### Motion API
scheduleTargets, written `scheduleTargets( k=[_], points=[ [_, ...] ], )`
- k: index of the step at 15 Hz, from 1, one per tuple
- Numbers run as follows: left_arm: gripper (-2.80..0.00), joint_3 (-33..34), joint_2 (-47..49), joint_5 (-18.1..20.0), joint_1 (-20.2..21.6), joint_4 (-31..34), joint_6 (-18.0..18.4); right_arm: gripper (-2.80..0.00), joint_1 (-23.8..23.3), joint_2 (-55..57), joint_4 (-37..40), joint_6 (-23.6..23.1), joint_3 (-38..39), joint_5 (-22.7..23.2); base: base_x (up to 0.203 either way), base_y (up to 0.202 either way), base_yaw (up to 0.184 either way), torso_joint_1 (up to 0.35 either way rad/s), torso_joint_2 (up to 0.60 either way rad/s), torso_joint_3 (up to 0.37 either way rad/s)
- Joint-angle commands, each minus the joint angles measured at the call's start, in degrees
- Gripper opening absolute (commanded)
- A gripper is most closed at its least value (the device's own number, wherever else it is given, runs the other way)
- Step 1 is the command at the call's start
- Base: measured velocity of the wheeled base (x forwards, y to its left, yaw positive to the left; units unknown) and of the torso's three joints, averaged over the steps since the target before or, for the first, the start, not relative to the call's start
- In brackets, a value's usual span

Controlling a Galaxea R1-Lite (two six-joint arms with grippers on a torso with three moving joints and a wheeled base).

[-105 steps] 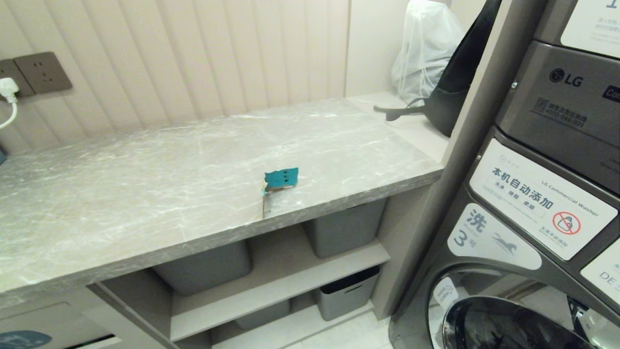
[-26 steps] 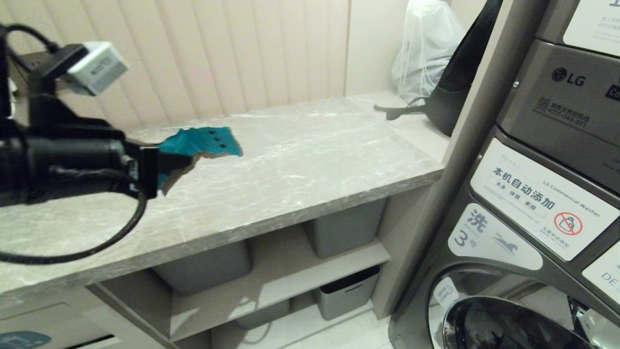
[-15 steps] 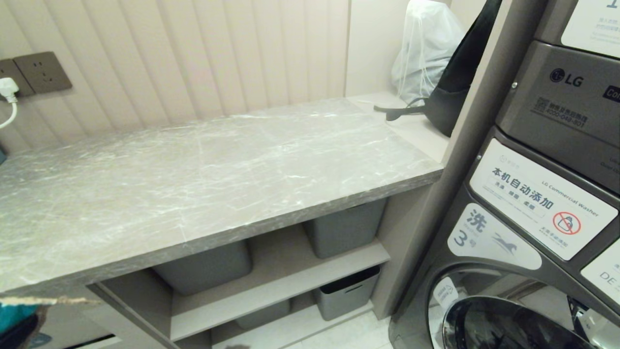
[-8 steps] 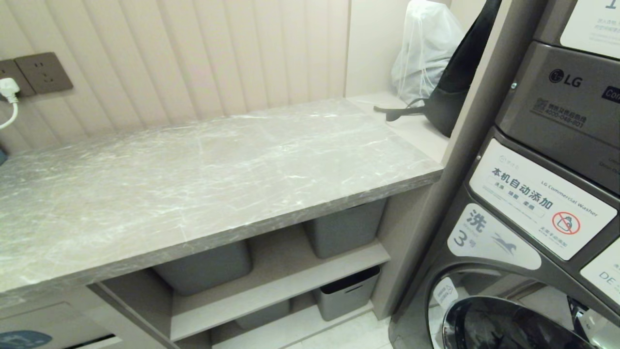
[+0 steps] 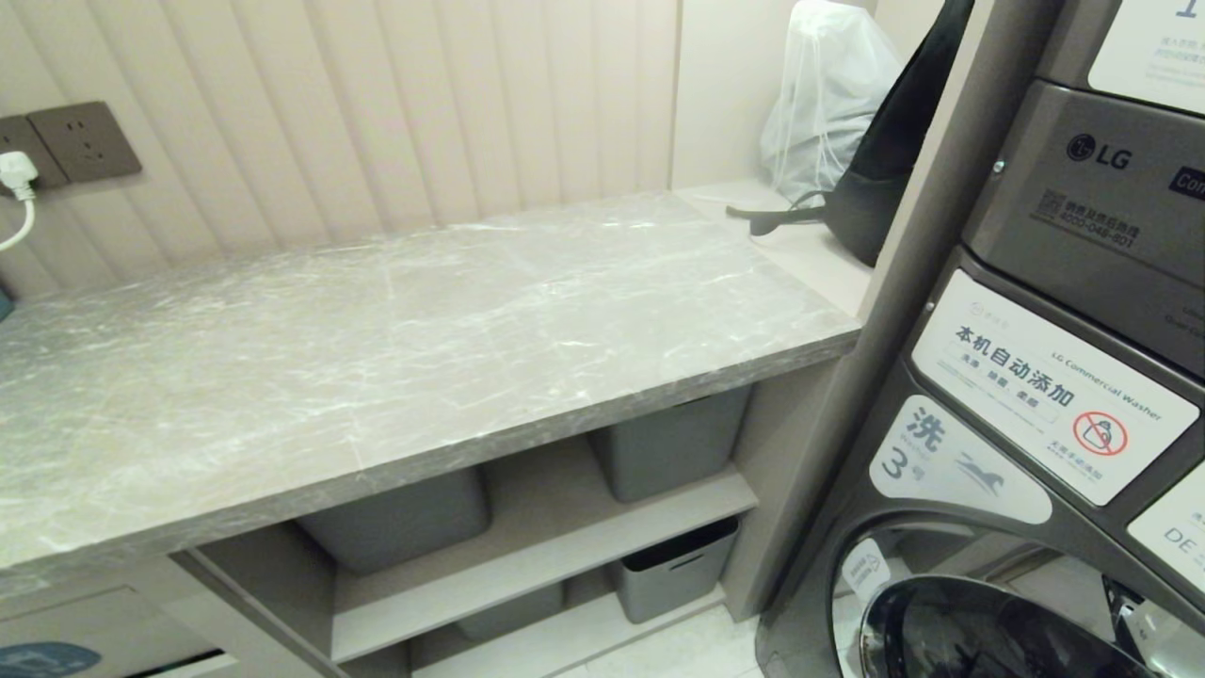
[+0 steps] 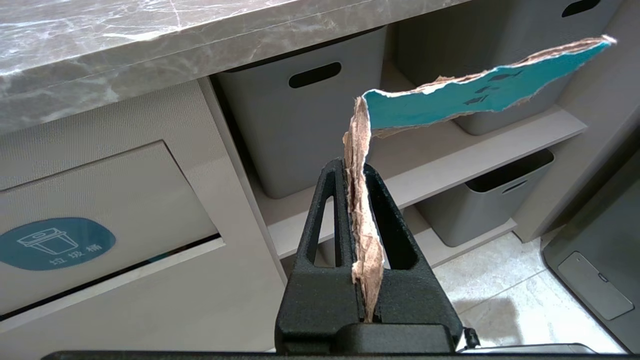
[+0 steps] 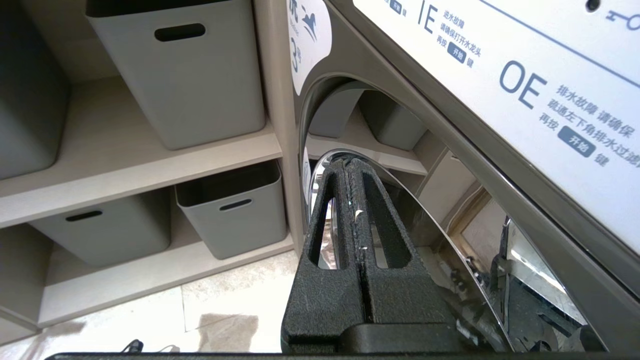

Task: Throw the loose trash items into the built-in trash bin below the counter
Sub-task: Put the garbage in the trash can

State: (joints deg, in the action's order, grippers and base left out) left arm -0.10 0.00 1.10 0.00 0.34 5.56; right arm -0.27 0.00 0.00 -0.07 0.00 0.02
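**Teal scrap held below the worktop, beside the bin flap**

The left gripper [image 6: 354, 170] hangs below the front edge of the worktop [image 6: 150, 55], its fingers [image 6: 327, 210] pressed together on the brown torn edge of a cardboard scrap [image 6: 450, 97]. The scrap stands upright between the fingers, then folds over so its teal face with dark dots juts out sideways above them. The built-in trash bin [image 6: 100, 210] sits under the worktop just to one side of the gripper, a beige flap with a round blue bin icon [image 6: 55, 243]; a dark gap shows along the flap's lower edge. The scrap is in front of the grey baskets [image 6: 300, 120] on the shelves next to the bin, not touching the flap.

The right gripper [image 7: 350, 170] is parked low beside the washing machine [image 7: 450, 125], away from the worktop, its fingers closed flat against each other with nothing between them.

In the head view the worktop's top carries no scraps, and neither arm appears there.
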Motion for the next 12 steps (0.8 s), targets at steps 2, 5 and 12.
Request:
scheduleTargets(
  k=[2,5,12],
  points=[
    [-2.8,0.01,-0.09,1.45,0.0,0.52,0.6,-2.8,0.0,0.0,0.0,-0.01,0.0,0.06,0.0,0.0,0.0,0.0,0.0,0.0],
    [-2.8,0.19,-0.09,1.19,0.0,-0.14,1.12,-2.8,0.0,0.0,0.0,-0.01,0.0,0.06,0.0,0.0,0.0,0.0,0.0,0.0],
    [-2.8,0.19,-0.09,1.28,0.0,-0.17,4.02,-2.8,0.0,0.0,-0.09,-0.81,0.0,0.16,0.0,0.0,0.0,0.0,0.0,0.0]
  ],
)
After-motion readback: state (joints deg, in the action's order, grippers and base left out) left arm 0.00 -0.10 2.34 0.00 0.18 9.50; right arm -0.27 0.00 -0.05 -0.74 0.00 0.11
